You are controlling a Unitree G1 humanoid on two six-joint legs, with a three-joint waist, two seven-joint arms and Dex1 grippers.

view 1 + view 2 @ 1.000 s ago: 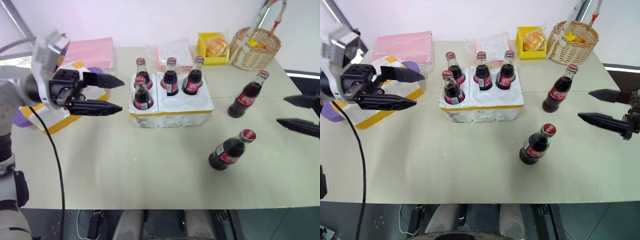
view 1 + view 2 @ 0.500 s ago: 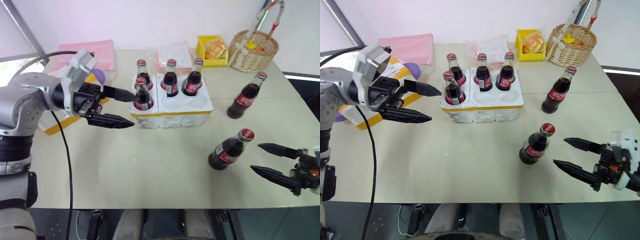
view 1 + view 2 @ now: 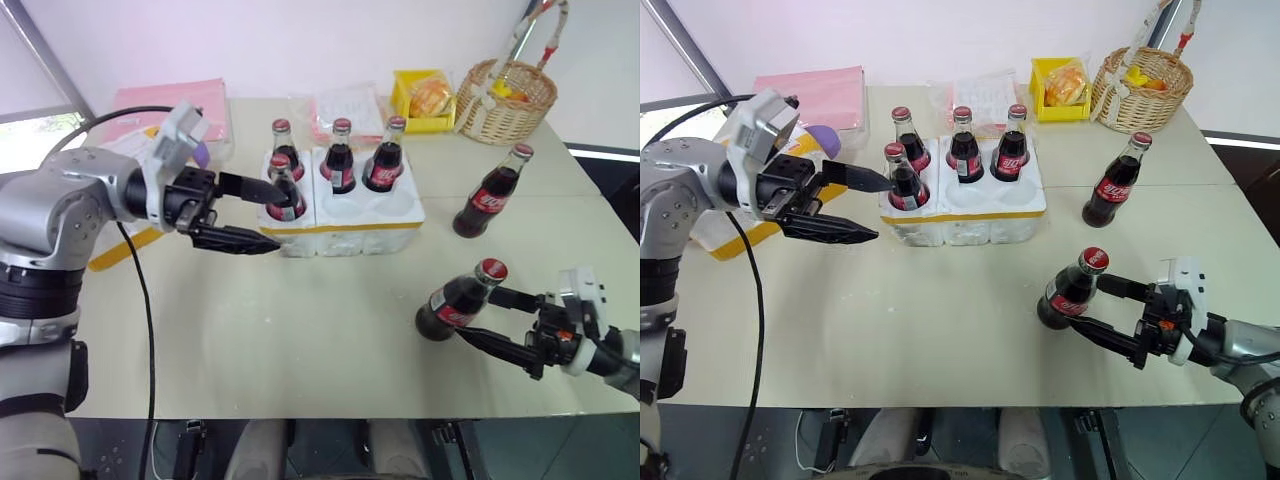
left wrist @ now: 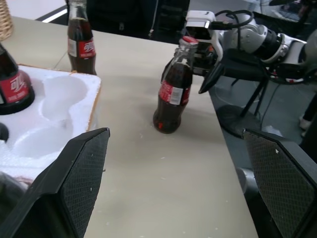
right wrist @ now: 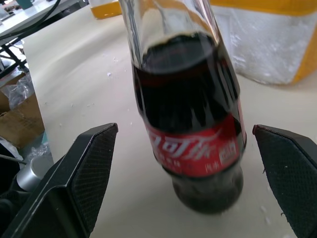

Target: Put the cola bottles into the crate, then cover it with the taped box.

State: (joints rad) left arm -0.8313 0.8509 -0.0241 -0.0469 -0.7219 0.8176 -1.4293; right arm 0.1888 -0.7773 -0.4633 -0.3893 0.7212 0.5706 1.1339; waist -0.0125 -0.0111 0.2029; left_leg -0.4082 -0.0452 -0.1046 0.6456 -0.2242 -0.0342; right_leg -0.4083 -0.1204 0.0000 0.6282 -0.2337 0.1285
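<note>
Here, right hand (image 3: 1092, 308) spread wide, cola bottle (image 3: 1072, 290) upright between its fingers, untouched

We see the white styrofoam crate with round wells (image 3: 345, 215) at the middle of the pale counter (image 3: 300, 340), four small glass cola bottles (image 3: 341, 156) standing in its wells: three in the back row, one front left. A fifth bottle (image 3: 488, 204) stands to its right, and a sixth (image 3: 458, 301) nearer the front edge, with our right hand (image 3: 478, 317) around it. Our left hand (image 3: 262, 214) sits just left of the crate, and a woven wicker basket (image 3: 508, 100) stands at the far right corner.
</note>
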